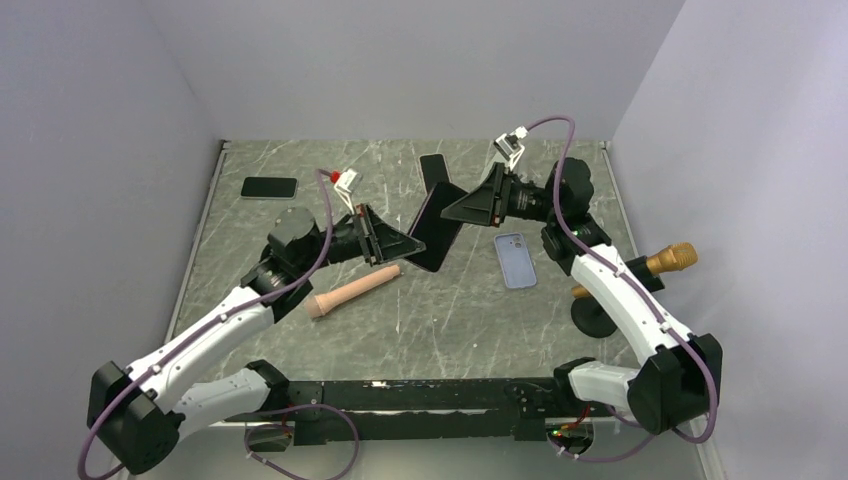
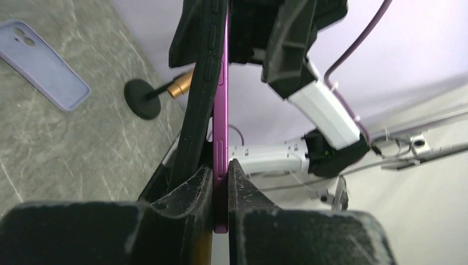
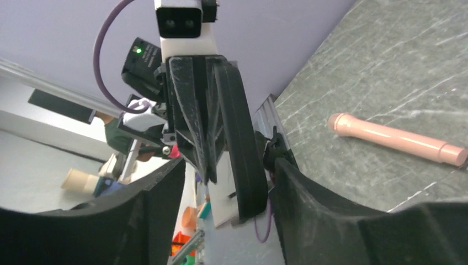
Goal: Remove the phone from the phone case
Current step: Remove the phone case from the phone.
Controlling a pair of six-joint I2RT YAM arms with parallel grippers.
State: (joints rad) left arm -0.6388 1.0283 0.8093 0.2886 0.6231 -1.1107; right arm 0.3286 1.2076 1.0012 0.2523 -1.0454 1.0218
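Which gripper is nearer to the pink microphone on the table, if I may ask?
Left. The left gripper, gripping the phone, hangs just beyond the pink microphone; the right gripper is farther back and right.

Robotics lab cell: plain lilac walls (image 1: pixel 400 60) enclose a marbled tabletop (image 1: pixel 450 325) with bolted-on robot arms (image 1: pixel 210 335).

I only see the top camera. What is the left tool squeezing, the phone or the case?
Observer: The left wrist view shows the left tool pinching the purple phone's bare edge.
Operator: Is it out yet?
Observer: Not fully. There, the black case splays away from the phone near that tool.
Operator: And the other arm?
Observer: Its own camera shows the right tool open, with gaps on both sides of the case.
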